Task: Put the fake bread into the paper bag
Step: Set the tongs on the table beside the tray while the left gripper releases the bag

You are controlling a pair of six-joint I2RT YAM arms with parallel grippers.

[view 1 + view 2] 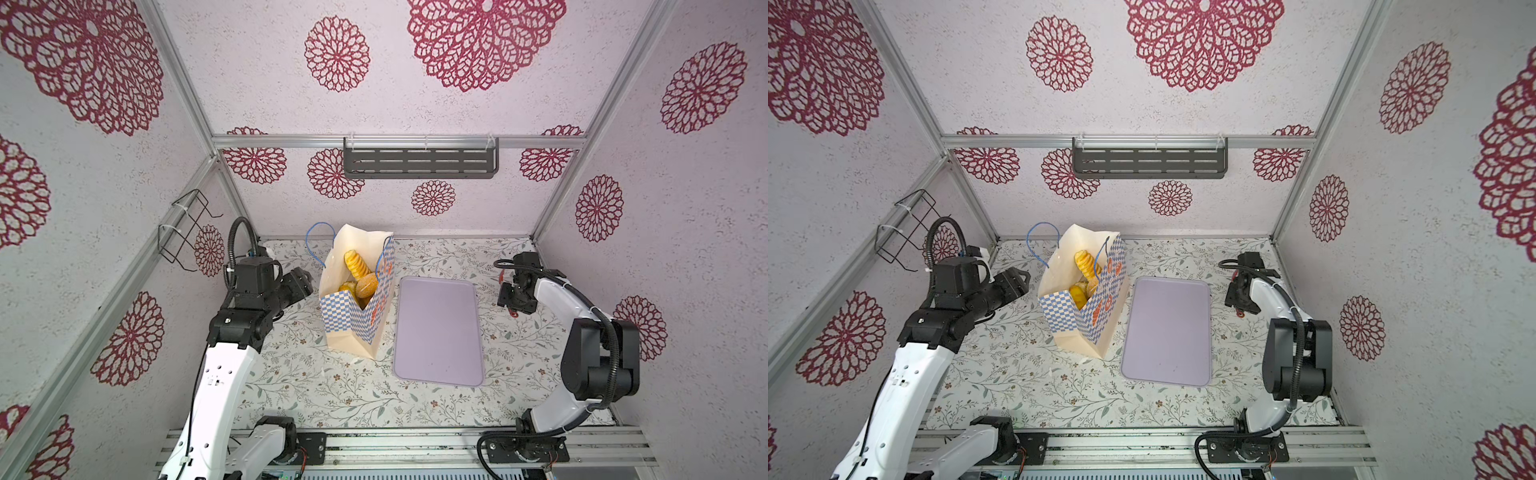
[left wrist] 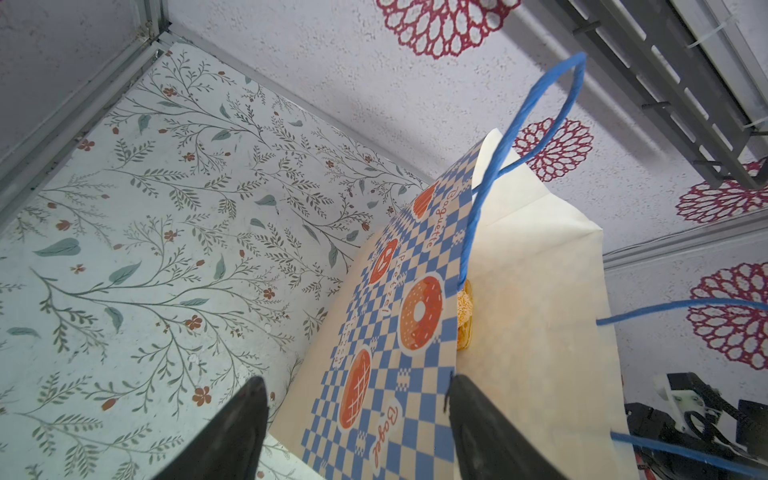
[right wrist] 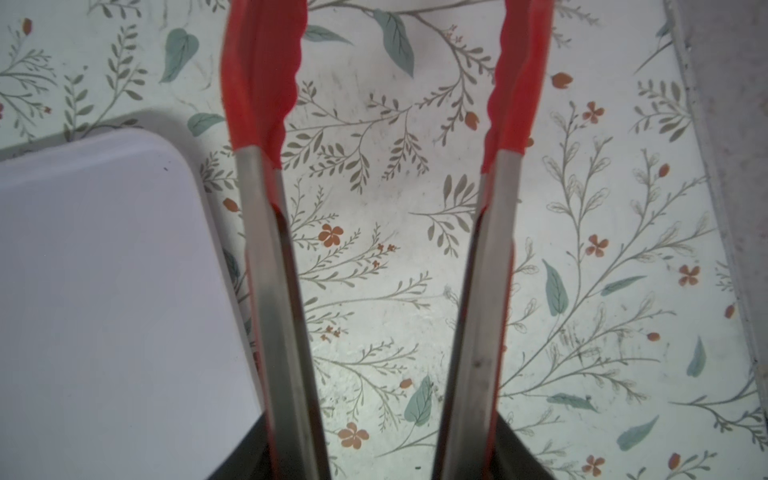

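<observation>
The left claw [image 1: 306, 279] is hovering with its jaws spread wide. Just ahead of its tips the paper bag [image 1: 353, 328] is standing upright on the flowered table [image 1: 332, 395]. Whether a tip is touching the bag's wall is hard to tell from here. The fake bread [image 1: 357, 264] is lying inside the bag, a ridged spiral loaf leaning above rounder ones. The right claw [image 3: 374, 453] is pinching a pair of red-tipped tongs [image 3: 270, 249], whose arms are standing apart. The lilac tray [image 1: 438, 332] is lying between this claw and the bag, close beside the tongs.
</observation>
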